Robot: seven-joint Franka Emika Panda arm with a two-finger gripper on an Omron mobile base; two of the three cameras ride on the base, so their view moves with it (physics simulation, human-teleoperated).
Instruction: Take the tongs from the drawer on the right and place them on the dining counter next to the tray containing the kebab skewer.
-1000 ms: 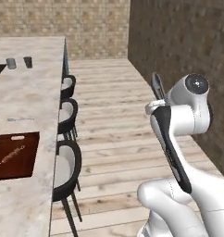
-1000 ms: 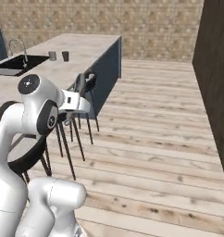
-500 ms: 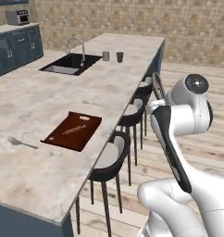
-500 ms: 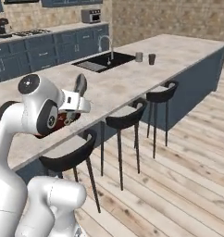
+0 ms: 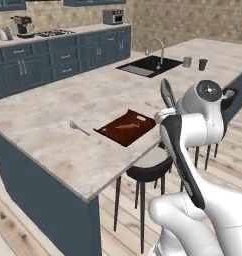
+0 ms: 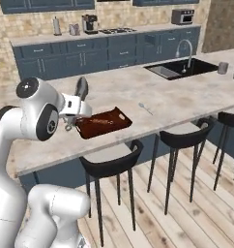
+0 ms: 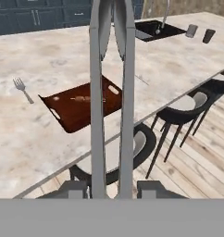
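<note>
My gripper is shut on the slim grey tongs, whose two arms run up the middle of the hand view. From the base, the tongs stick up from the gripper, held in the air at the near edge of the dining counter. Just beyond lies the dark brown tray with the kebab skewer on it. The drawer is out of view.
A fork lies on the counter beside the tray. A black sink and two cups sit farther along. Black stools line the counter's near side over a wooden floor.
The base has driven and turned, so the whole scene has shifted: the dining counter and tray now lie close ahead. The tongs stay held in the gripper.
</note>
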